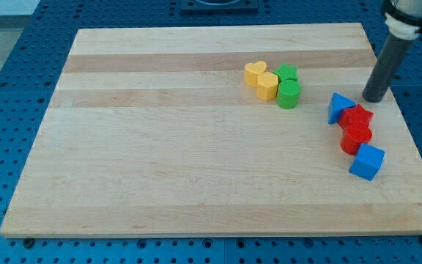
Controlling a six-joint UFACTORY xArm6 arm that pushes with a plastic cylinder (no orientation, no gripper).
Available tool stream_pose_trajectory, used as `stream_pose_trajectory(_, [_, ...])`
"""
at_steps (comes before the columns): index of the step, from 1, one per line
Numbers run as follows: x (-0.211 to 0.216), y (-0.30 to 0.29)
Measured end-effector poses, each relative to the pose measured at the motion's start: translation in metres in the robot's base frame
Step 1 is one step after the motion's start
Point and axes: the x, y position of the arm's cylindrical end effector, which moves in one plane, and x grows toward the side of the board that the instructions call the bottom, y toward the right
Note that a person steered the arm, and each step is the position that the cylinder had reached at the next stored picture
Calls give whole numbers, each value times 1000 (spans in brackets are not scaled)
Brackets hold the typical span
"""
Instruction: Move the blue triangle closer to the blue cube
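The blue triangle lies at the view's right, touching a red block on its right. A second red block sits just below that one. The blue cube sits below the second red block, near the board's right edge. My tip is down on the board, to the upper right of the blue triangle and apart from it, just above the upper red block.
A yellow heart block, a yellow hexagon block and two green blocks form a cluster left of the blue triangle. The wooden board ends close to the right of my tip.
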Motion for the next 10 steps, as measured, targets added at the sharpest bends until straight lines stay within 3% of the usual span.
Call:
stream_pose_trajectory(3, [43, -79])
stream_pose_trajectory(5, [12, -60])
stream_pose_trajectory(8, [43, -94])
stream_pose_trajectory(10, [15, -100])
